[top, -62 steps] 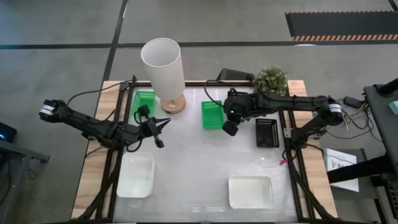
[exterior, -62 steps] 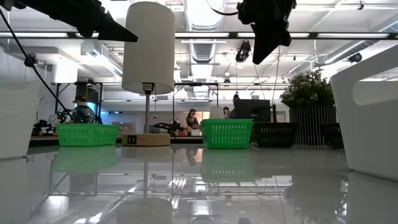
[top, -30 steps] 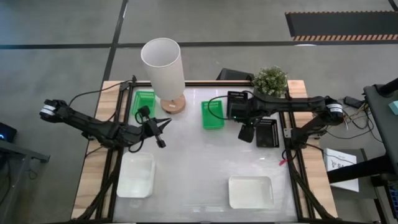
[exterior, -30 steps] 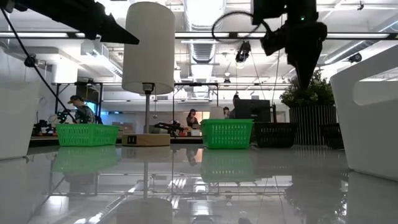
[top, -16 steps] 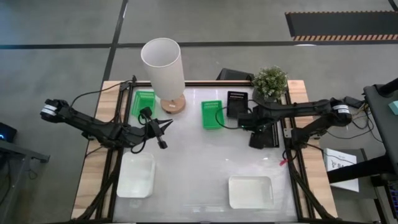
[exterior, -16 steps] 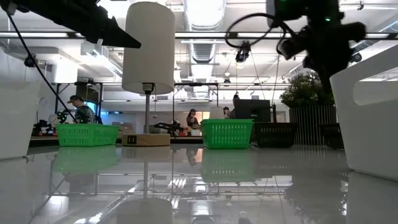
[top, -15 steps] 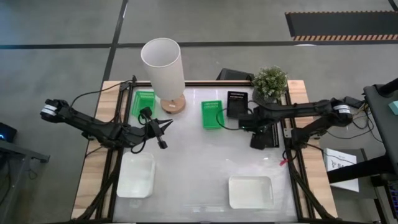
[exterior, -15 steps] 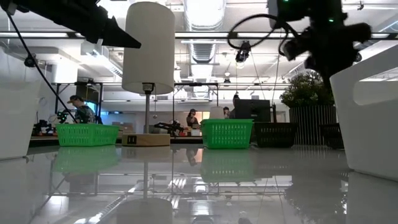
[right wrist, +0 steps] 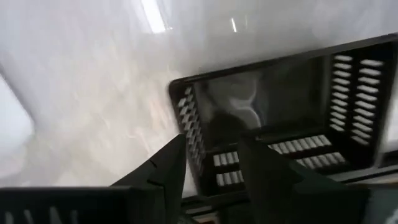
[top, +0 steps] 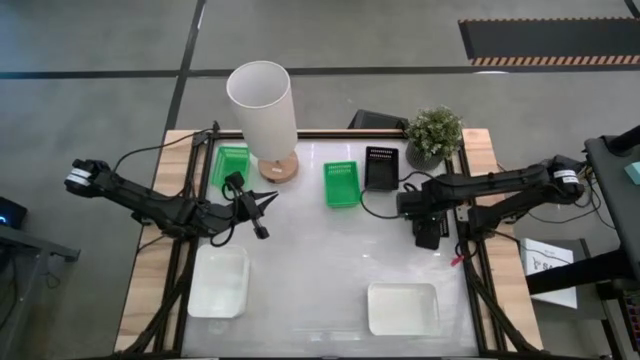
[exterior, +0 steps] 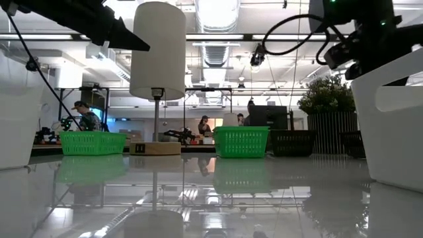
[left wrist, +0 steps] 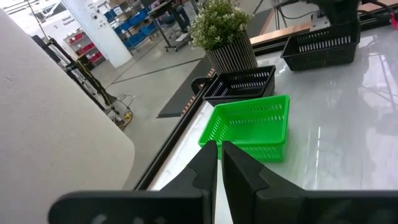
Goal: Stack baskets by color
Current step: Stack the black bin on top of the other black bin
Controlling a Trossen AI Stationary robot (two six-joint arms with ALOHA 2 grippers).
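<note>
black basket (right wrist: 286,118) sits under the right gripper (right wrist: 211,163), tilted down, fingers parted astride its wall.

black basket (top: 431,228) largely hidden under the right hand (top: 429,238) from above

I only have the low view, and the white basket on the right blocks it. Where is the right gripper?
Observer: In the high view, the right gripper is over the black basket by the table's right edge.
Operator: Open or gripping?
Observer: Open. Its wrist view shows the basket's slotted wall between the fingers.
Operator: And the left gripper?
Observer: The left gripper is shut and holds nothing. It hovers beside the lamp.
</note>
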